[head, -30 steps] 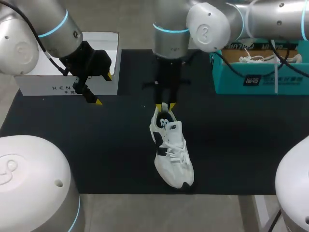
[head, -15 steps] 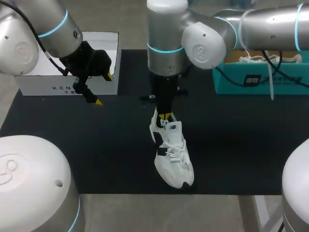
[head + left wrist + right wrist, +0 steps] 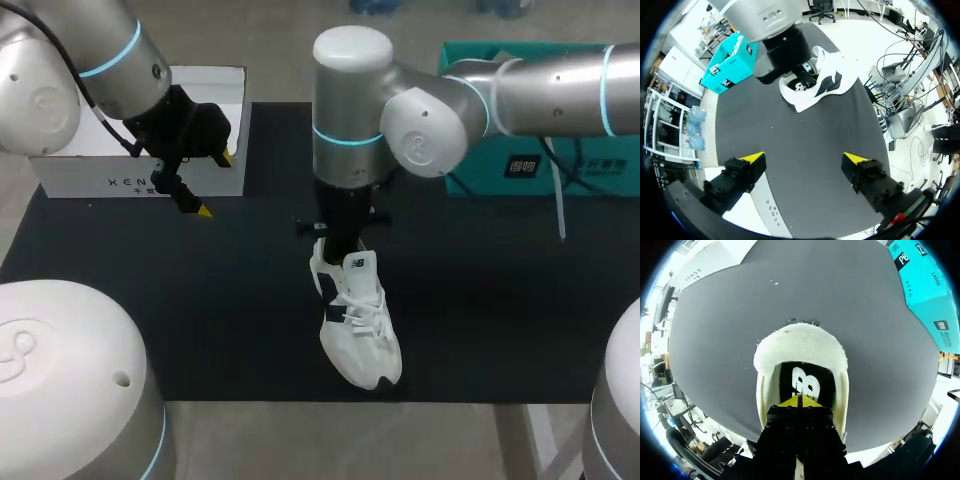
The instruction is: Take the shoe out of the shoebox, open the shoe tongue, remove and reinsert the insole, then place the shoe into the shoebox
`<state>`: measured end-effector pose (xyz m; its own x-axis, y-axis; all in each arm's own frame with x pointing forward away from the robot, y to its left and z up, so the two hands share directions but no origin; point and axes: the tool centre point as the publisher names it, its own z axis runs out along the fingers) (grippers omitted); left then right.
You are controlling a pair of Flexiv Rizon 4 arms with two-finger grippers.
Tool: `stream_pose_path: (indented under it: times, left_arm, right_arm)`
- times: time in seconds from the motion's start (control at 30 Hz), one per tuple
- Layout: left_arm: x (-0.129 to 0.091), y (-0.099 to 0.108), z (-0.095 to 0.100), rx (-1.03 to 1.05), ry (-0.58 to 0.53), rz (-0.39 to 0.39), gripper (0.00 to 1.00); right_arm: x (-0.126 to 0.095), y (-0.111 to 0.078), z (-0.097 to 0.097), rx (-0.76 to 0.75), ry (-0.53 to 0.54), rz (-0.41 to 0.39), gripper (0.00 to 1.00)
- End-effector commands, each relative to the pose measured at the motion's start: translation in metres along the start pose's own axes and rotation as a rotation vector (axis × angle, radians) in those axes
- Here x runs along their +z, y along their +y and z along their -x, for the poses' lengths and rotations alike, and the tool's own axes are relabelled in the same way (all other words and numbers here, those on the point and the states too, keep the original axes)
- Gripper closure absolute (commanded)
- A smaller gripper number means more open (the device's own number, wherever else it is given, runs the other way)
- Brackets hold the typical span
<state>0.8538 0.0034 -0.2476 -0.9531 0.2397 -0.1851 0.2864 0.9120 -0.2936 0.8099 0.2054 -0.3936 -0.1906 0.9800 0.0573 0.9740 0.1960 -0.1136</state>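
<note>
Shoe (image 3: 360, 322) upright on black mat (image 3: 500, 320), mid-table; my R gripper (image 3: 800, 401) tips pressed together inside heel opening just over insole (image 3: 803, 382), L gripper (image 3: 804, 158) spread wide, empty; insole judged thin, floppy, light: pinch heel edge, peel slowly.

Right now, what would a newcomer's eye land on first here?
The white shoe lying in the middle of the black mat, with the right gripper down in its opening, yellow tips together over the insole. Then the left gripper, open, hanging beside the white box, and the teal shoebox at the far right.
</note>
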Motion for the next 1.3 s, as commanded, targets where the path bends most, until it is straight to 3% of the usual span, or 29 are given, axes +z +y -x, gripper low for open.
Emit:
stream_pose_path:
  times: [0.03,0.17,0.5,0.67,0.8,1.3]
  left_arm:
    - [0.000,0.000,0.000,0.000,0.000,0.003,0.00]
    - [0.000,0.000,0.000,0.000,0.000,0.003,0.00]
    - [0.000,0.000,0.000,0.000,0.000,0.003,0.00]
    - [0.000,0.000,0.000,0.000,0.000,0.003,0.00]
    - [0.000,0.000,0.000,0.000,0.000,0.003,0.00]
    - [0.000,0.000,0.000,0.000,0.000,0.003,0.00]
  right_arm:
    - [0.020,0.006,-0.005,-0.003,0.014,-0.017,1.00]
    - [0.021,0.002,-0.001,0.005,0.023,-0.023,1.00]
    - [-0.033,-0.012,0.005,0.031,-0.046,0.000,1.00]
    - [-0.045,-0.016,0.004,0.029,-0.065,-0.011,1.00]
    - [-0.045,-0.021,0.002,0.037,-0.059,-0.038,1.00]
    - [-0.007,-0.026,0.006,0.062,-0.015,-0.159,0.99]
